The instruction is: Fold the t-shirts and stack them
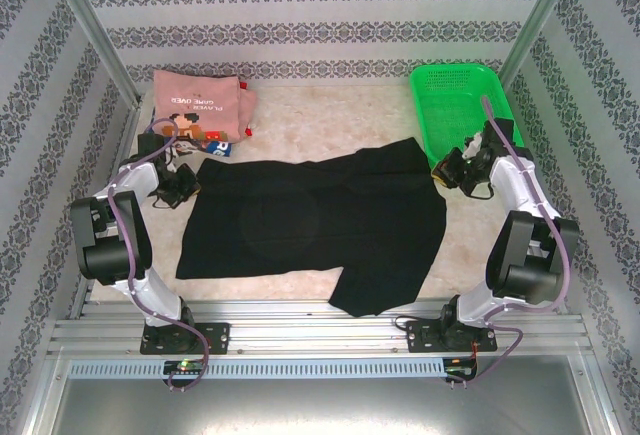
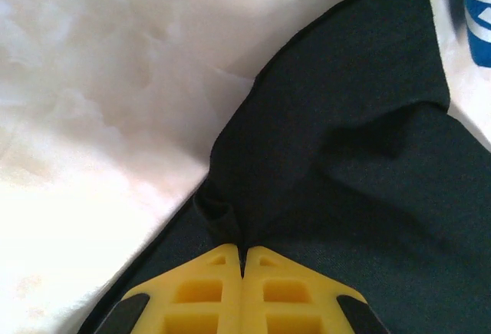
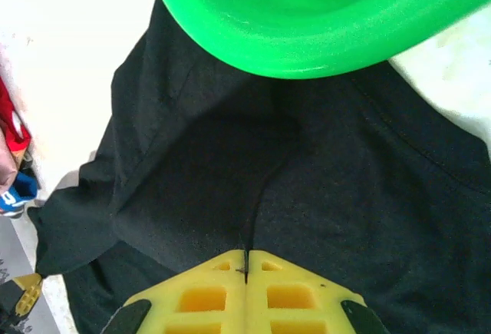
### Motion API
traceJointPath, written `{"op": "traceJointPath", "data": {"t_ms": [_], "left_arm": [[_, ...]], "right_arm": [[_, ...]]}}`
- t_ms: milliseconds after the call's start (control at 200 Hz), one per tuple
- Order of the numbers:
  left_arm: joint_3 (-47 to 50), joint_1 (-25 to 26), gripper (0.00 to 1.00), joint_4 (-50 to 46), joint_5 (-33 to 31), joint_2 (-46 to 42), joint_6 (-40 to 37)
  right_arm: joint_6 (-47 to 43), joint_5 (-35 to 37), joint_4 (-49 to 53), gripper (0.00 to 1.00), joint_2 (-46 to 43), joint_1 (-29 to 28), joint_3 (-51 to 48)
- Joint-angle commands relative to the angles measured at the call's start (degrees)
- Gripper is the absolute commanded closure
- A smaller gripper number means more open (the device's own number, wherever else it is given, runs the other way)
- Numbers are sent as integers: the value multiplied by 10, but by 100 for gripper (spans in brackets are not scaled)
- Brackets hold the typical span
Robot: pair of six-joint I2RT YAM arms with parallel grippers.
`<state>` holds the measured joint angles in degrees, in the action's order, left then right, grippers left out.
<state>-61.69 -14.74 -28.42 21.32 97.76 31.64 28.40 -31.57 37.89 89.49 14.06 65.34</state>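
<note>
Pink t-shirt (image 1: 200, 97) printed "GAME OVER", smaller line above reads "PLAYER"

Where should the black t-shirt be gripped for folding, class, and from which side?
Likely at its two far corners, one from each outer side. The black t-shirt lies spread flat, so only edges give cloth to pinch; the left tool and right tool are shut there, the right beside the green basket.

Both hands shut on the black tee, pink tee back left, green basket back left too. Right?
One thing is off: the green basket sits at the back right, as the top external view shows. The rest holds: left hand and right hand are shut on the black tee, and the pink tee is back left.
</note>
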Motion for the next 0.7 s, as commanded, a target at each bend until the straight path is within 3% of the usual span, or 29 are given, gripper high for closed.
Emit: {"op": "traceJointPath", "data": {"t_ms": [0, 555, 694], "left_arm": [[7, -7, 100, 35, -7, 1, 10], [47, -7, 100, 47, -17, 12, 17], [44, -8, 86, 45, -20, 13, 25]], "right_arm": [[-18, 21, -2, 100, -15, 9, -18], [-23, 33, -21, 100, -12, 15, -77], [-20, 38, -25, 95, -12, 15, -86]]}}
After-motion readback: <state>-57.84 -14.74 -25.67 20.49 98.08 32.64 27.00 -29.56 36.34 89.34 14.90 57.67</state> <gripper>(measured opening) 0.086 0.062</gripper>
